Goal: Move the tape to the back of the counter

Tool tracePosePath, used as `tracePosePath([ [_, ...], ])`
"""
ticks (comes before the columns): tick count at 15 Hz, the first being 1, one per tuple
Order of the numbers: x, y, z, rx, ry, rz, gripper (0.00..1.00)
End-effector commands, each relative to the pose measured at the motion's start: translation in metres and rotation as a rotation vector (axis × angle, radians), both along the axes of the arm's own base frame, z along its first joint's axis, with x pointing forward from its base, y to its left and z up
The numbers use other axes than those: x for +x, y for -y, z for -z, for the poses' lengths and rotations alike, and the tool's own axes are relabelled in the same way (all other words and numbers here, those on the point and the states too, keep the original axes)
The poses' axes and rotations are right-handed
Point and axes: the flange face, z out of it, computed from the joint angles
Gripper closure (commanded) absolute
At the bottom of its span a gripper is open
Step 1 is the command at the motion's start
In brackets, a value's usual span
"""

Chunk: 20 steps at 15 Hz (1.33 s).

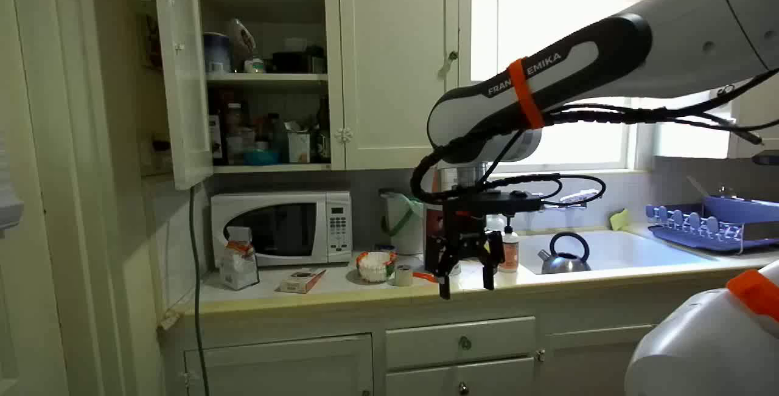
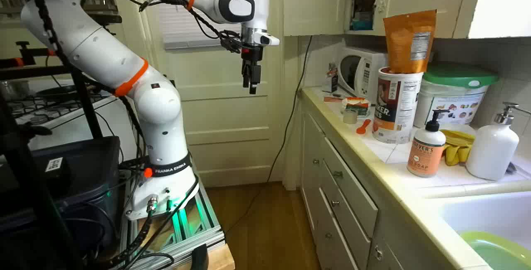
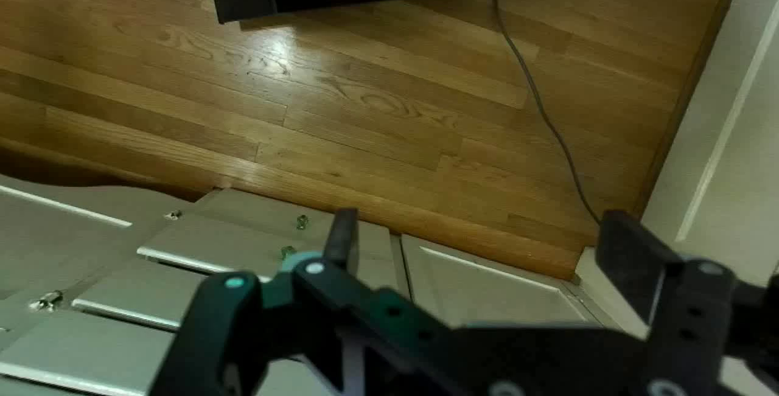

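Jaws spread and empty, the gripper (image 1: 467, 286) is hanging over the floor (image 3: 341, 110); beyond it, the tape (image 2: 349, 116) is sitting near the front of the counter (image 1: 292, 300). Likely light and firm, it is inviting a pinch across its sides, while a fluted packet (image 1: 372, 270) farther beyond and an orange spoon (image 2: 361, 130) nearby are probably narrowing the approach.

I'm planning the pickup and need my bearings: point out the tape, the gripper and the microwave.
Tape (image 1: 404, 276): in an exterior view, on its curved side.
Gripper (image 1: 467, 282): in an exterior view, midway between its parted fingertips.
Microwave (image 1: 280, 229): in an exterior view, on its dark door window.
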Motion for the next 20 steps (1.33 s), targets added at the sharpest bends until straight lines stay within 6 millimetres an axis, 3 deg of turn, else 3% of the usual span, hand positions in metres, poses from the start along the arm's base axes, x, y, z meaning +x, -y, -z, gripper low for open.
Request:
tracePosePath([
  [1,0.000,0.000,0.000,0.000,-0.001,0.000,0.00],
  [8,0.000,0.000,0.000,0.000,-0.001,0.000,0.00],
  [9,0.008,-0.001,0.000,0.023,0.014,0.008,0.00],
  [12,0.043,-0.005,-0.005,0.087,0.080,0.126,0.00],
  [16,0.108,-0.015,-0.015,0.136,0.254,0.254,0.00],
  [20,0.170,-0.001,-0.023,0.083,0.420,0.340,0.00],
])
